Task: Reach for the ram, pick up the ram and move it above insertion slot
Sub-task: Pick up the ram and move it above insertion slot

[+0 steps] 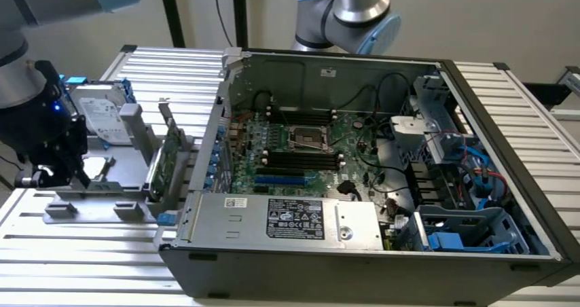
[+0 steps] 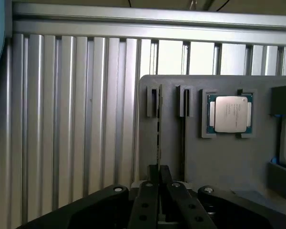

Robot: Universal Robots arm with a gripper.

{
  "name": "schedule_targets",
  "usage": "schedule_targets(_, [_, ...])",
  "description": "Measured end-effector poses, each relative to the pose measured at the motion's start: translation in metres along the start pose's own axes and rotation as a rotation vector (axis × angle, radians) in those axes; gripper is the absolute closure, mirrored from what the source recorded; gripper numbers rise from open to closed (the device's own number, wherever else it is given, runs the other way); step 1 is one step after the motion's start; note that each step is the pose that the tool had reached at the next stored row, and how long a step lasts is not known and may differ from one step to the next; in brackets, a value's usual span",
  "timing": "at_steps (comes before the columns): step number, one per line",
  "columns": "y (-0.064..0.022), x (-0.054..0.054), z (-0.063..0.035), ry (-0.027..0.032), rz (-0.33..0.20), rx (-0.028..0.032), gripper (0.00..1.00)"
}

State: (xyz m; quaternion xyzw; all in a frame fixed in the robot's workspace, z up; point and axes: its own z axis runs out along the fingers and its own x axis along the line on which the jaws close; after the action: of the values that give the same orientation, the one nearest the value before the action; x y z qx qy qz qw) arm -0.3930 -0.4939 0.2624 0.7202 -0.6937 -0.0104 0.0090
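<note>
A black open-sided metal computer case (image 1: 363, 269) sits on the ribbed aluminium desk (image 1: 81, 256), toward the exterior view's right. Just beside it on the left lies a grey plastic fixture tray (image 1: 113, 163). In the tray, a silver hard drive with blue rails (image 1: 100, 120) sits at the back. A green expansion card with a metal bracket (image 1: 168, 161) stands upright nearest the case. The thin green ram stick (image 2: 158, 133) is lifted out of its slot, near a square silver processor chip (image 2: 229, 113). The black tool (image 2: 158, 174) grips the ram.

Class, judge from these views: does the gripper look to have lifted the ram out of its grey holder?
Likely yes: the gripper is shut on the ram, which is clear of its holder; the processor lies aside.
</note>
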Motion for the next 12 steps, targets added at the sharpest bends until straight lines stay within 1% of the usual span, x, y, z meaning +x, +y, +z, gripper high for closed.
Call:
schedule_targets(7, [-0.0001, 0.0, -0.0316, 0.0001, 0.0, 0.0, 0.87])
schedule_targets(12, [-0.0061, -0.001, -0.0546, 0.0, -0.004, 0.0001, 0.87])
